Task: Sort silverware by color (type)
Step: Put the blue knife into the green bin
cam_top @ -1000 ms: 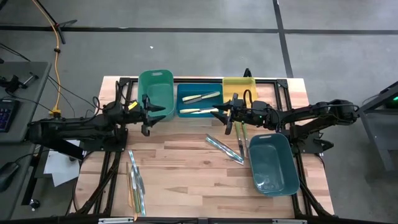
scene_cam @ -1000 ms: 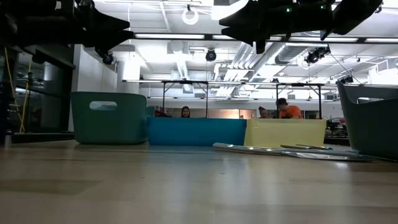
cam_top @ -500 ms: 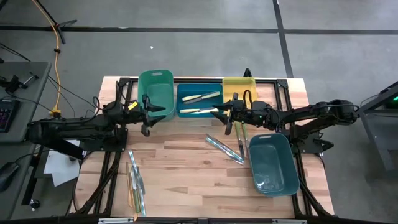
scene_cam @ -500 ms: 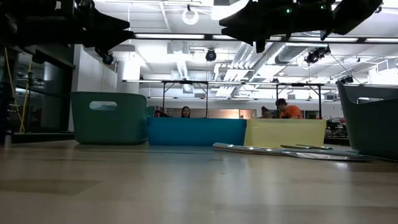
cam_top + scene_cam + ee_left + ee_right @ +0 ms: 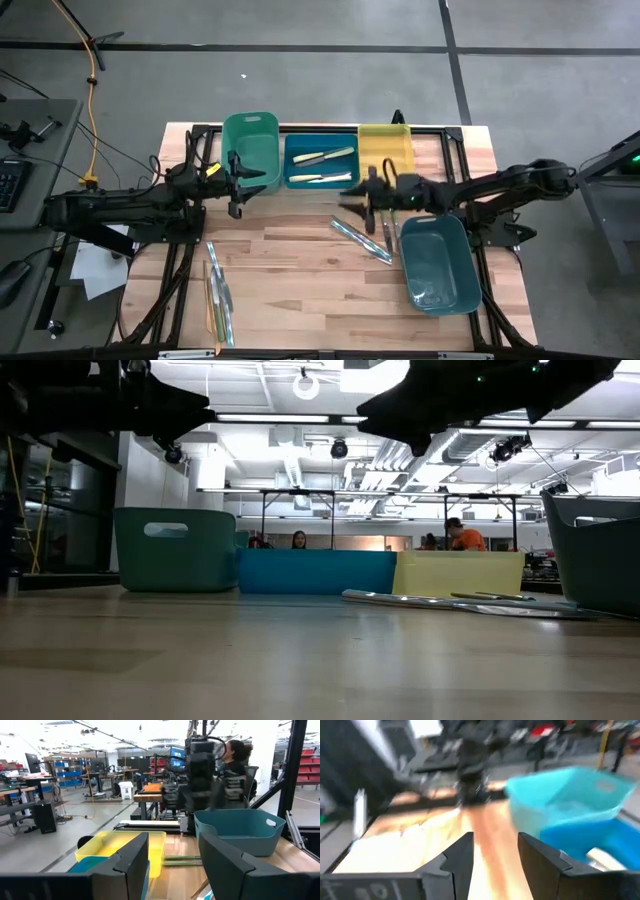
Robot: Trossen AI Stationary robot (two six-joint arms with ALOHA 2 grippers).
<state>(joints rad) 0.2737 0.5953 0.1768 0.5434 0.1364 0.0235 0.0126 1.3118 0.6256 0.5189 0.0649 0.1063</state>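
Wooden table (image 5: 300, 270), scattered silverware (image 5: 360, 240); workshop behind

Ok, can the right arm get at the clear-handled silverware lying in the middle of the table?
Probably yes. The right gripper is open and empty, hovering just beyond the clear-handled silverware, with nothing between them; the dark teal bin sits off to the side.

Bare wood mid-table (image 5: 290, 265), between 2 silverware clusters (image 5: 218, 295) (image 5: 362, 238); bins (image 5: 318, 160) behind.
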